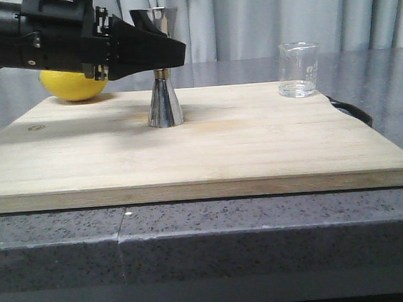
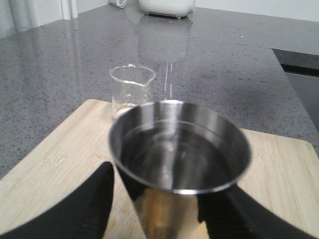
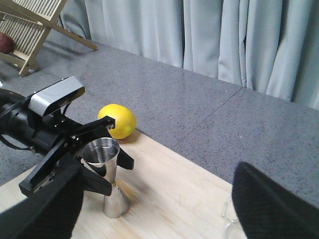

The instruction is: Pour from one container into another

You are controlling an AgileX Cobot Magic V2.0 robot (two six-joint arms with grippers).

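Soft, even light falls from above. In the front view my left arm casts a broad, faint shadow across the cutting board [image 1: 255,148] around the jigger [image 1: 165,102], whose steel shows bright streaks. From my left wrist, the jigger's rim is close and slightly blurred, my left end effector's fingers [image 2: 94,204] are dark and unfocused, and the grey table [image 2: 224,64] carries pale reflections. From my right wrist, my own fingers [image 3: 271,206] are black blurs; the lemon [image 3: 118,120] is sharp.
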